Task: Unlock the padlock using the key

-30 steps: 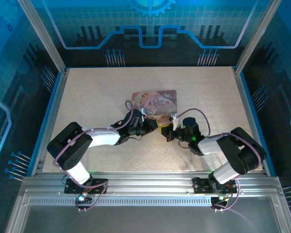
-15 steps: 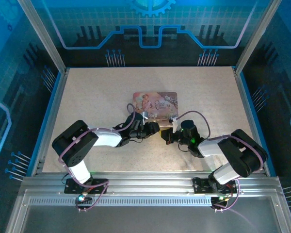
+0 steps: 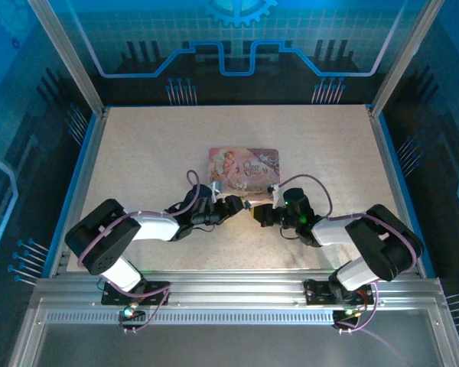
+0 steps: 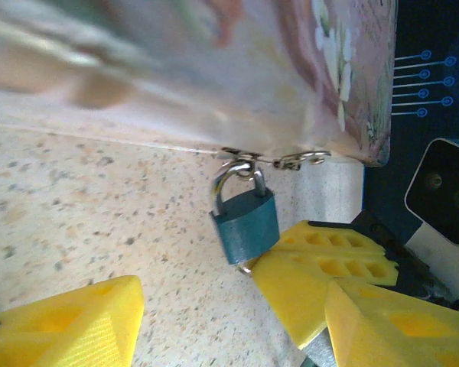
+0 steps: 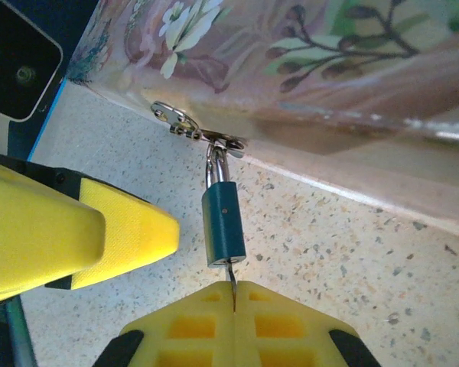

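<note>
On the speckled table (image 3: 138,153), the padlock (image 5: 222,223) hung from the hasp (image 5: 205,138) of the pink illustrated tin (image 3: 243,166). My right gripper (image 5: 235,289) was clamped on the key (image 5: 232,280), its tip at the padlock's underside. My left gripper (image 3: 236,205) stood with fingers apart, one finger just beside the padlock.

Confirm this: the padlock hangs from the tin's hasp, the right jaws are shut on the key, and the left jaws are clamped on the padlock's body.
The left jaws are not clamped: they stand open, apart from the padlock, as the left wrist view shows. The padlock does hang from the tin's hasp, with the right jaws shut on the key.
</note>
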Controlling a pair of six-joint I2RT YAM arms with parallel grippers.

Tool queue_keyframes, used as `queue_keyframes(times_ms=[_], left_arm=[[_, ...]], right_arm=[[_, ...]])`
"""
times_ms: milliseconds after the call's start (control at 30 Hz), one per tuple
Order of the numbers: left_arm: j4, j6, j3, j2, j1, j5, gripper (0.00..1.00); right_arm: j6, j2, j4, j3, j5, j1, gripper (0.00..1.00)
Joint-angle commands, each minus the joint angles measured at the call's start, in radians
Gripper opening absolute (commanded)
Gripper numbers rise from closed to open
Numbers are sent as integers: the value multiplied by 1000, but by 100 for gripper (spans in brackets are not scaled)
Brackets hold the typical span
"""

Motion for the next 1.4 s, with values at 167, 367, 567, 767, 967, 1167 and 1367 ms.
queue_keyframes(times_ms=[167, 367, 567, 767, 967, 1167, 1367], left_arm=[[209, -148, -141, -49, 9, -77, 58], [328, -213, -162, -11, -5, -93, 55], [430, -264, -142, 78, -27, -86, 54], [570, -333, -119, 201, -39, -89, 49], [696, -395, -107, 303, -46, -95, 48], [726, -407, -109, 321, -47, -112, 47], [665, -394, -93, 272, -36, -116, 48]], right_arm=[[163, -13, 15, 19, -54, 17, 0], [231, -6, 10, 34, -53, 38, 0], [255, -5, 1, 40, -37, 49, 0], [260, -4, -1, 42, -29, 52, 1], [257, 2, -4, 46, -28, 55, 1], [254, 11, -8, 49, -24, 56, 1], [266, 30, 8, 47, -29, 56, 1]])
